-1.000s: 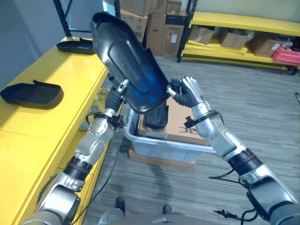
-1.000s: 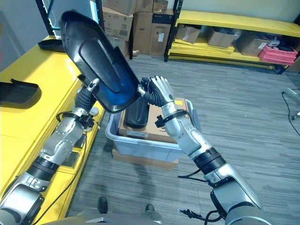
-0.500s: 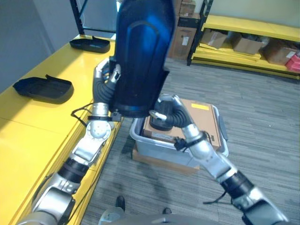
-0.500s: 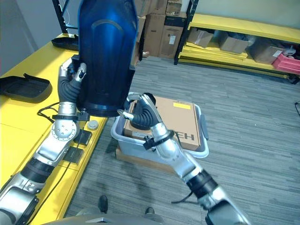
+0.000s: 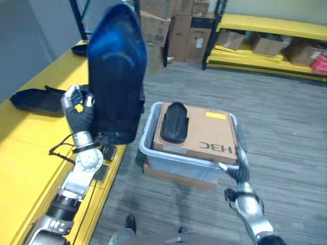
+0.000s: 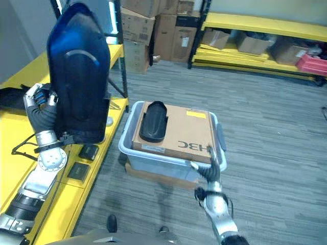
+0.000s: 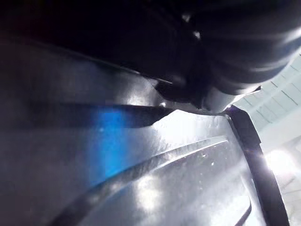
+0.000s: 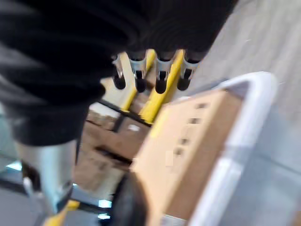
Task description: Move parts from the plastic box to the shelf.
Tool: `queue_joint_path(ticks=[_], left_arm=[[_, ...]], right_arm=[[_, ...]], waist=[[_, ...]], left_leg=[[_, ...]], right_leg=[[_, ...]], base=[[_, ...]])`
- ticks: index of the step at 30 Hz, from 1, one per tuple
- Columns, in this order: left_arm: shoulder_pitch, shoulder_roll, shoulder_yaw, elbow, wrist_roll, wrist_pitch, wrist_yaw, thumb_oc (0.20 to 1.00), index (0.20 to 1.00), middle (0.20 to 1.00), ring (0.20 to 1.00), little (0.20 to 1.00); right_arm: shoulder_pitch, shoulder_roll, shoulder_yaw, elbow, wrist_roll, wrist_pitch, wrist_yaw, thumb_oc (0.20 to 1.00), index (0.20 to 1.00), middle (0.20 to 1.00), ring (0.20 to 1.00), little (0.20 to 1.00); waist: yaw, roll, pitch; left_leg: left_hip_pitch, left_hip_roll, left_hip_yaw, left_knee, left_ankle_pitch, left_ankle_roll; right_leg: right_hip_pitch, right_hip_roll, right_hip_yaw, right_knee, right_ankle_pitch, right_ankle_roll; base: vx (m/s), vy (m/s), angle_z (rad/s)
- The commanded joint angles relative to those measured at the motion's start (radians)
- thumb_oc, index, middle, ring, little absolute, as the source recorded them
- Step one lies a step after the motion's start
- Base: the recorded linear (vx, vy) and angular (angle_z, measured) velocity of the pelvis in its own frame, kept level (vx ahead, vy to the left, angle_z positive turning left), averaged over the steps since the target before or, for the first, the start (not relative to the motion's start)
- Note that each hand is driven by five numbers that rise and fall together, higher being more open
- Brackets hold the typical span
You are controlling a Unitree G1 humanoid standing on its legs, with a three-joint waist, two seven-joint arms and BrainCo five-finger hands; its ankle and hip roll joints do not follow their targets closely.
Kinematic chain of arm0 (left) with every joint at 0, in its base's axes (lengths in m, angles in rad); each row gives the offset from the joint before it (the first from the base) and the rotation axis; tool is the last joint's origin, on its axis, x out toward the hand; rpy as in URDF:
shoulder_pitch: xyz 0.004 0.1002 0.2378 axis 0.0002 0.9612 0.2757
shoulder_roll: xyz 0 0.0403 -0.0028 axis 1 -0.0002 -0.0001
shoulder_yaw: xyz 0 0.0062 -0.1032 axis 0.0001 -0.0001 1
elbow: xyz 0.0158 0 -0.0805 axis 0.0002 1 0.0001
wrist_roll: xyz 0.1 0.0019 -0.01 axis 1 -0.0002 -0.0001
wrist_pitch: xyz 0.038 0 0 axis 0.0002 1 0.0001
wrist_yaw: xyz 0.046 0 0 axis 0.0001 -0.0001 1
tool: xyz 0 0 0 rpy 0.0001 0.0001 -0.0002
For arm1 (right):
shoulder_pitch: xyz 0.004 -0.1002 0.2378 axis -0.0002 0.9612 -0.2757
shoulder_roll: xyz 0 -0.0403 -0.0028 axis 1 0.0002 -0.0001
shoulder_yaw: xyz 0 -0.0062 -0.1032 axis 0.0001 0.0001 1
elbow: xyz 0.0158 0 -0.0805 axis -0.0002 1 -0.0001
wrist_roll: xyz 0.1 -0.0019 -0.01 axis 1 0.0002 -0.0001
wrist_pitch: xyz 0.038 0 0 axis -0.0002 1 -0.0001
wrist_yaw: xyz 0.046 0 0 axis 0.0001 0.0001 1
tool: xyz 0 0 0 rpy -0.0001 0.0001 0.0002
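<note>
Yellow shelf (image 5: 30, 153): left robot hand (image 5: 76, 104) grips upright black part (image 5: 116, 87).

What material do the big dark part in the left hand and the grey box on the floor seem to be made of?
The big dark part looks like moulded plastic with a glossy finish: it carries blue sheen and raised contour lines. The grey box looks like matte, slightly translucent plastic, with a rounded rolled rim. Neither is certain from looks alone.
</note>
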Motion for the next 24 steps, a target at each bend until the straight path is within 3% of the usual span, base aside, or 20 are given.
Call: queue_joint_path(ticks=[1, 2, 3, 5, 7, 9, 12, 14, 15, 18, 19, 20, 23, 24], left_arm=[[-0.134, 0.026, 0.074, -0.067, -0.066, -0.108, -0.016, 0.2, 0.2, 0.2, 0.2, 0.2], [-0.143, 0.019, 0.07, -0.083, -0.07, -0.122, -0.045, 0.2, 0.2, 0.2, 0.2, 0.2], [-0.147, 0.015, 0.072, -0.09, -0.068, -0.123, -0.053, 0.2, 0.2, 0.2, 0.2, 0.2], [-0.155, 0.003, 0.077, -0.092, -0.088, -0.141, -0.106, 0.2, 0.2, 0.2, 0.2, 0.2], [-0.152, 0.005, 0.08, -0.093, -0.11, -0.139, -0.124, 0.2, 0.2, 0.2, 0.2, 0.2], [-0.147, 0.011, 0.077, -0.104, -0.158, -0.152, -0.172, 0.2, 0.2, 0.2, 0.2, 0.2], [-0.161, 0.006, 0.062, -0.123, -0.171, -0.135, -0.193, 0.2, 0.2, 0.2, 0.2, 0.2], [-0.171, -0.007, 0.035, -0.125, -0.177, -0.131, -0.202, 0.2, 0.2, 0.2, 0.2, 0.2], [-0.182, -0.014, 0.004, -0.125, -0.179, -0.124, -0.209, 0.2, 0.2, 0.2, 0.2, 0.2], [-0.201, -0.025, -0.036, -0.108, -0.181, -0.112, -0.213, 0.2, 0.2, 0.2, 0.2, 0.2], [-0.213, -0.026, -0.053, -0.098, -0.188, -0.109, -0.219, 0.2, 0.2, 0.2, 0.2, 0.2], [-0.242, -0.031, -0.095, -0.083, -0.206, -0.108, -0.234, 0.2, 0.2, 0.2, 0.2, 0.2], [-0.263, -0.049, -0.144, -0.068, -0.214, -0.098, -0.242, 0.2, 0.2, 0.2, 0.2, 0.2], [-0.26, -0.053, -0.152, -0.076, -0.216, -0.083, -0.235, 0.2, 0.2, 0.2, 0.2, 0.2]], right_arm=[[-0.097, 0.023, 0.03, -0.029, 0.075, 0.061, 0.166, 1.0, 1.0, 1.0, 1.0, 1.0], [-0.087, 0.042, 0.053, 0.102, 0.099, 0.081, 0.219, 1.0, 1.0, 1.0, 1.0, 1.0], [-0.093, 0.051, 0.061, 0.155, 0.11, 0.136, 0.266, 1.0, 1.0, 1.0, 1.0, 1.0], [-0.121, 0.088, 0.078, 0.407, 0.127, 0.123, 0.321, 1.0, 1.0, 1.0, 1.0, 1.0], [-0.162, 0.111, 0.085, 0.546, 0.129, 0.161, 0.327, 1.0, 1.0, 1.0, 1.0, 1.0], [-0.189, 0.134, 0.056, 0.621, 0.214, 0.244, 0.332, 1.0, 1.0, 1.0, 1.0, 1.0], [-0.188, 0.139, 0.018, 0.646, 0.169, 0.274, 0.356, 1.0, 1.0, 1.0, 1.0, 1.0], [-0.192, 0.139, 0.016, 0.667, 0.168, 0.256, 0.37, 1.0, 1.0, 1.0, 1.0, 1.0], [-0.204, 0.147, 0.022, 0.674, 0.187, 0.261, 0.377, 1.0, 1.0, 1.0, 1.0, 1.0], [-0.215, 0.159, 0.032, 0.684, 0.18, 0.282, 0.412, 1.0, 1.0, 1.0, 1.0, 1.0], [-0.215, 0.163, 0.042, 0.688, 0.18, 0.282, 0.431, 1.0, 1.0, 1.0, 1.0, 1.0], [-0.211, 0.166, 0.062, 0.687, 0.204, 0.288, 0.434, 1.0, 1.0, 1.0, 1.0, 1.0], [-0.208, 0.166, 0.067, 0.703, 0.235, 0.312, 0.443, 1.0, 1.0, 1.0, 1.0, 1.0], [-0.214, 0.164, 0.062, 0.714, 0.225, 0.321, 0.459, 1.0, 1.0, 1.0, 1.0, 1.0]], waist=[[0.008, 0.019, 0.064], [0.009, 0.018, 0.081], [0.009, 0.016, 0.087], [0.026, 0.024, 0.086], [0.058, 0.036, 0.076], [0.091, 0.046, 0.061], [0.081, 0.052, 0.068], [0.057, 0.053, 0.087], [0.041, 0.048, 0.099], [0.027, 0.044, 0.104], [0.019, 0.045, 0.107], [-0.013, 0.049, 0.11], [-0.043, 0.039, 0.1], [-0.043, 0.038, 0.098]], left_leg=[[0.103, 0.006, 0.104, 0.048, -0.106, -0.052], [0.068, 0.014, 0.189, 0.081, -0.099, -0.054], [0.052, 0.021, 0.217, 0.096, -0.096, -0.056], [0.035, 0.029, 0.272, 0.099, -0.091, -0.041], [0.029, 0.005, 0.243, 0.067, -0.078, -0.032], [0.033, -0.016, 0.23, 0.029, -0.073, -0.005], [0.038, -0.044, 0.205, 0.003, -0.078, 0.021], [0.034, -0.04, 0.177, -0.001, -0.078, 0.019], [0.031, -0.044, 0.142, -0.001, -0.078, 0.013], [0.042, -0.038, 0.08, -0.002, -0.075, -0.002], [0.053, -0.031, 0.053, -0.003, -0.078, -0.008], [0.055, -0.014, -0.016, -0.003, -0.072, -0.007], [0.049, -0.018, -0.108, -0.003, -0.091, -0.002], [0.05, -0.013, -0.124, -0.003, -0.089, -0.009]], right_leg=[[0.0, 0.021, -0.051, 0.089, -0.158, -0.023], [0.017, 0.026, -0.094, 0.098, -0.171, -0.037], [0.026, 0.031, -0.111, 0.098, -0.175, -0.043], [0.041, 0.046, -0.137, 0.118, -0.195, -0.054], [0.048, 0.05, -0.129, 0.155, -0.217, -0.048], [0.051, 0.025, -0.145, 0.285, -0.239, -0.017], [-0.034, -0.061, -0.123, 0.57, -0.179, 0.038], [-0.114, -0.065, -0.051, 0.688, -0.158, 0.05], [-0.156, -0.036, 0.013, 0.666, -0.179, 0.042], [-0.165, -0.027, 0.066, 0.548, -0.173, 0.03], [-0.166, -0.028, 0.087, 0.483, -0.161, 0.026], [-0.191, 0.002, 0.171, 0.345, -0.114, 0.017], [-0.227, 0.039, 0.278, 0.303, -0.091, 0.037], [-0.221, 0.049, 0.279, 0.287, -0.105, 0.03]], base=[[0.09, 0.013, 1.82], [0.05, 0.033, 1.66], [0.08, 0.038, 2.17], [0.14, 0.12, 2.11], [0.23, 0.191, 0.72], [0.24, 0.229, 0.16], [0.16, 0.221, 0.2], [0.09, 0.027, 0.62], [0.11, -0.15, 0.7], [0.1, -0.224, 0.94], [0.04, -0.469, 0.91], [0.02, -0.517, 1.04], [0.03, -0.331, 1.86], [0.08, -0.331, 1.75]])
